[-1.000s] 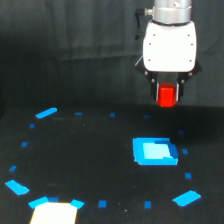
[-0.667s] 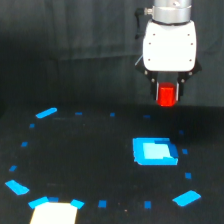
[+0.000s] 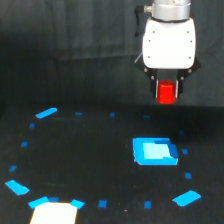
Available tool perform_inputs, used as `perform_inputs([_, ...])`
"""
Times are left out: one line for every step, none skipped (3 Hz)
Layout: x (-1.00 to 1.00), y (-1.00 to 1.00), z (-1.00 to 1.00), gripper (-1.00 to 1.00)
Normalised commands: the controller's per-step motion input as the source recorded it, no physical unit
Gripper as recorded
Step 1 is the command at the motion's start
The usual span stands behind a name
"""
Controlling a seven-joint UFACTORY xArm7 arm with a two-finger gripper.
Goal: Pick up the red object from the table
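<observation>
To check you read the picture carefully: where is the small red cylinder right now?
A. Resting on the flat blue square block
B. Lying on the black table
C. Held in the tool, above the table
C: the small red cylinder sits in the white arm's tool, clear above the black table.

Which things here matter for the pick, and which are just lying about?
Part of the job:
- red object, held up between the fingers
- gripper
- table

Just lying about:
- flat blue square block
- blue tape marks
- pale patch at the bottom edge
</observation>
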Motion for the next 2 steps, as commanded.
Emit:
perform_inputs([-0.82,-0.52,-0.51,-0.95])
perform_inputs([0.24,-0.31,-0.63,-0.88])
